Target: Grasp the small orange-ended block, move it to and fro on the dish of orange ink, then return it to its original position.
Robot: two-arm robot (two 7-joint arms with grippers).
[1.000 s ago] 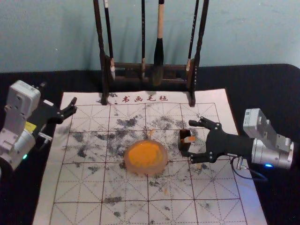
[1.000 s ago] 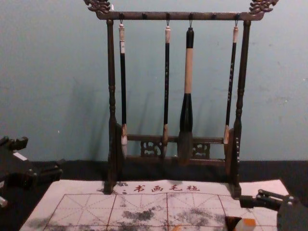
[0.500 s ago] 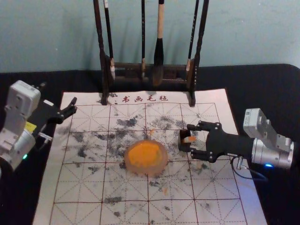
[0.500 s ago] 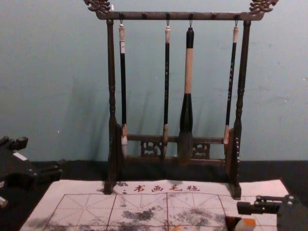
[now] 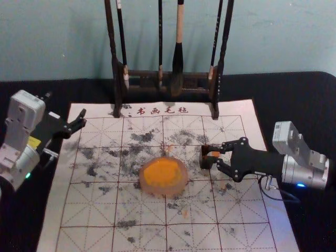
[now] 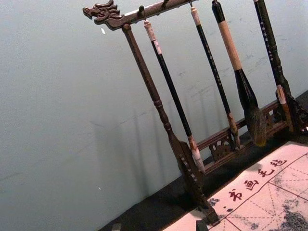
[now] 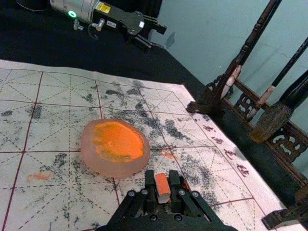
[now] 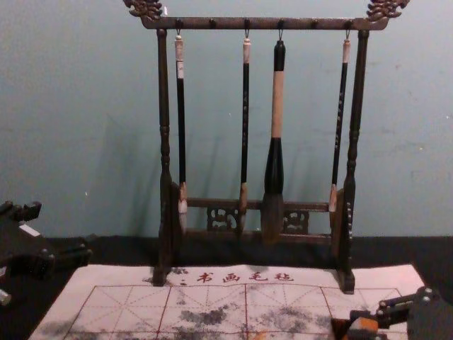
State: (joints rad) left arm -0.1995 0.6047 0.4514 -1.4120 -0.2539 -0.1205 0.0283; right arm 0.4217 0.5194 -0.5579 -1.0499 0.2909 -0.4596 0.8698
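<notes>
Blk table (image 5: 302, 97) w/ gridded mat (image 5: 94, 210); on mat: ink dish (image 5: 182, 184), dk holder (image 5: 203, 158), brush rack (image 5: 116, 94).

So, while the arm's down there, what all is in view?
block: one, white with orange end, right of the dish
dark holder: one, dark brown, beside the block
dish: one, pale pink, on the mat
ink: one pool, orange, in the dish
mat: one, white, red-lined, on the table
brushes: four, mostly black, hanging from the rack
rack: one, dark brown, far side
tablecloth: one, black, under the mat
right gripper: one, black, shut on the block
left gripper: one, black, open, left side
</notes>
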